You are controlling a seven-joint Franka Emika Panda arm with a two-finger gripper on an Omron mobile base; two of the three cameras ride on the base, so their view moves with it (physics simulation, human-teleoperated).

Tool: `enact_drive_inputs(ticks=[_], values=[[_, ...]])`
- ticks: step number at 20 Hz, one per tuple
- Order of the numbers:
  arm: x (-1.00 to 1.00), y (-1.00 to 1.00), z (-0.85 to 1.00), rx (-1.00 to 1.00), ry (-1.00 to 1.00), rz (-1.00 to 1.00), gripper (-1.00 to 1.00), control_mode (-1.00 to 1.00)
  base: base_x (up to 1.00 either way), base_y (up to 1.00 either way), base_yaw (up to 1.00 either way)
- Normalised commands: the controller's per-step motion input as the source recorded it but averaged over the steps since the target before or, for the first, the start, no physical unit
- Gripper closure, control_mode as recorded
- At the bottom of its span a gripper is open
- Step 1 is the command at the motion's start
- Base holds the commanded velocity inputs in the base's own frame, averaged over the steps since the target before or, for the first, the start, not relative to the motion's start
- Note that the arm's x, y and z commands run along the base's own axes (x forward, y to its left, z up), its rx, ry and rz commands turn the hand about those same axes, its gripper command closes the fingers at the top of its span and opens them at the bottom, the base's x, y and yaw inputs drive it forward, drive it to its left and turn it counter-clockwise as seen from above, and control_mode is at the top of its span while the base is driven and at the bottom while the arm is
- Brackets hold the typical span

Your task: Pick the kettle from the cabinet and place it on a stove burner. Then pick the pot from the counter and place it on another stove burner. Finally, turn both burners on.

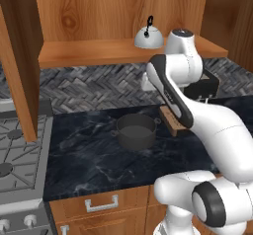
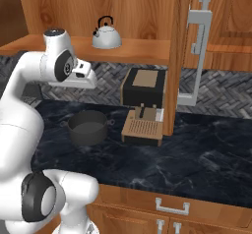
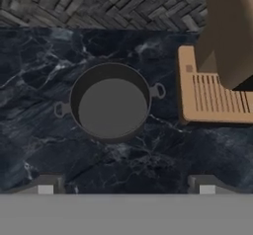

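The counter point(image 1: 89, 155) spreads out black and glossy, faint white veins running through the stone, wooden drawers with metal handles below its front edge. Above it hangs the cabinet point(image 1: 99, 26), warm orange-brown wood grain, door swung wide, a plain plank shelf inside. At the far left of the left base view sits the grey steel stove point(image 1: 20, 160), spoked grates over small dark burner caps, round knobs along its front.

Now the pot point(image 3: 110, 102): wide, low, dark grey, no lid, a small loop handle on either side. It stands upright on the counter, well apart from the stove, and from above its inside is bare grey, nothing in it. Just beside it lies the slatted tan drip tray of a coffee machine, near but not touching the pot's handle. Behind that tray stands the machine's dark boxy body point(image 2: 143, 86) with a tan top, against the herringbone backsplash point(image 1: 89, 86).

The kettle point(image 2: 107, 35), small, silvery-white, domed, with a thin black arched handle and a short spout, sits upright on the cabinet shelf, alone there.

The gripper point(image 3: 126, 182) hangs above the counter looking straight down on the pot, its jaws spread wide, the two fingertips point(image 3: 45, 185) far apart, holding nothing.
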Motion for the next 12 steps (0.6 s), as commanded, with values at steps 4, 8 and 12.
enact_drive_inputs(ticks=[4, 8, 12], values=[[0.00, 0.14, 0.20, -0.04, -0.13, -0.05, -1.00, -1.00, 0.00, 0.00, 0.00], [0.00, 0.08, 0.22, -0.03, -0.14, -0.05, -1.00, -1.00, 0.00, 0.00, 0.00], [0.00, 0.03, 0.23, -0.02, -0.12, -0.05, -1.00, -1.00, 0.00, 0.00, 0.00]])
